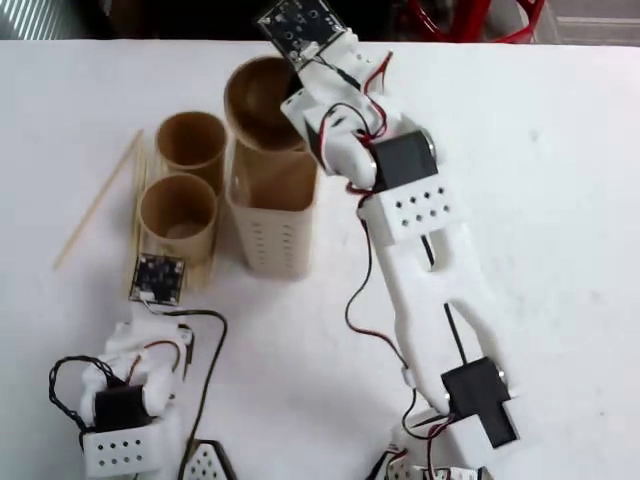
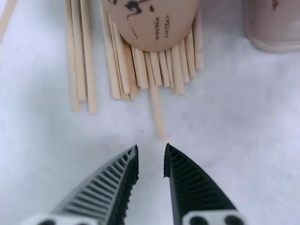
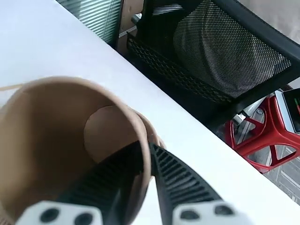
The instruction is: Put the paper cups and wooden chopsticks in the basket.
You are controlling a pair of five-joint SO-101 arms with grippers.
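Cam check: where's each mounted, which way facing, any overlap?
High: fixed above the table, looking down on basket, chopsticks; both arms show.
Left wrist: on left arm, facing down past the left gripper at chopsticks under the near cup.
Right wrist: on right arm, looking past the right gripper, shut on the held cup's rim, toward a chair.
Shared: high also shows near cup and held cup.

Tan cups (image 1: 178, 215), pale chopsticks (image 2: 140, 70) — black ribbed fingers (image 2: 112, 183)
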